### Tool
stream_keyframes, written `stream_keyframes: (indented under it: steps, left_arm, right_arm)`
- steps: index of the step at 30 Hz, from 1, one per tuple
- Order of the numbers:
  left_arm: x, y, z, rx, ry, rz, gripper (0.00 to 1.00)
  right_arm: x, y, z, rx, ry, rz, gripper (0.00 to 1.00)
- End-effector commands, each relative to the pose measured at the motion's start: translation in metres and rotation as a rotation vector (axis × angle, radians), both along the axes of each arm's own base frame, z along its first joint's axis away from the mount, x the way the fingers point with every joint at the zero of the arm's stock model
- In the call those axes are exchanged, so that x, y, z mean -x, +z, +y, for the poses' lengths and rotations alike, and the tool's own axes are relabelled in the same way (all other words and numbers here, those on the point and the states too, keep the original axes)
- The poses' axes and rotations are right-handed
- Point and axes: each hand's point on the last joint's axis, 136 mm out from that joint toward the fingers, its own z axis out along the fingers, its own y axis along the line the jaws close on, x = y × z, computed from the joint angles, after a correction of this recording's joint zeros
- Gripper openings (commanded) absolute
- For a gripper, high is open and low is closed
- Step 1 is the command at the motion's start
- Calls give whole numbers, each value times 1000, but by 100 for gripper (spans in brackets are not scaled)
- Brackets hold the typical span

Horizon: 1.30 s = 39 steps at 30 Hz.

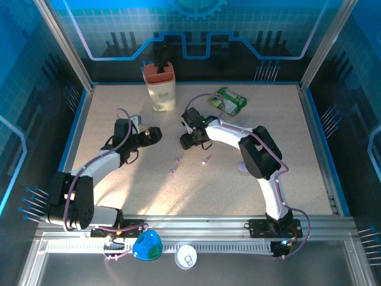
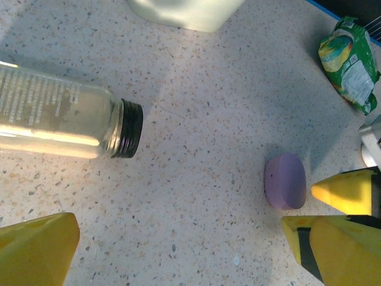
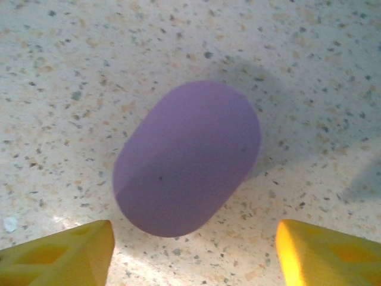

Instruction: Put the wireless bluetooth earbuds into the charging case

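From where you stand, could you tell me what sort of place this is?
Probably a robot test cell in a lab: the left arm and right arm bolted to a metal rail, a speckled tabletop, and blue printed panels walling it in.

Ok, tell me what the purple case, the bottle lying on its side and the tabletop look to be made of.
Purple case: likely plastic, matte; even lilac colour, rounded edges, no glare.
Bottle: clear glass or hard plastic, glossy; see-through wall, bright highlights; its black cap looks ribbed plastic.
Tabletop: speckled stone-look surface, perhaps laminate or composite; low sheen.
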Motion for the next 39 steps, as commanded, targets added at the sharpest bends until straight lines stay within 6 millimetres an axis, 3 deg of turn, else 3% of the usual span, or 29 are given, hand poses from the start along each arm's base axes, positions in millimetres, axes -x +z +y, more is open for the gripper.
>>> stream_keyframes:
  steps: [1, 4, 7, 18, 27, 34, 39]
  left_arm:
    - [1, 5, 0, 2, -14, -32, 99]
    - [0, 4, -1, 5, -18, -32, 99]
    - [1, 4, -1, 4, -24, -33, 99]
    - [2, -1, -4, 10, -40, -27, 99]
    - [0, -1, -5, 8, -46, -32, 99]
    - [-1, -1, -4, 7, -45, -32, 99]
    - [-1, -1, -5, 9, -44, -35, 99]
  right_arm:
    - [-7, 8, 17, -92, -29, 16, 81]
    - [-15, 1, 18, -91, -95, 19, 85]
    - [-23, -2, 18, -76, -138, -2, 81]
    - [-26, -6, 51, -98, 47, -24, 67]
    - [-26, -8, 38, 3, 73, -39, 71]
    - [-15, -2, 38, 35, 115, -50, 65]
    - [-12, -9, 34, 55, 110, -37, 58]
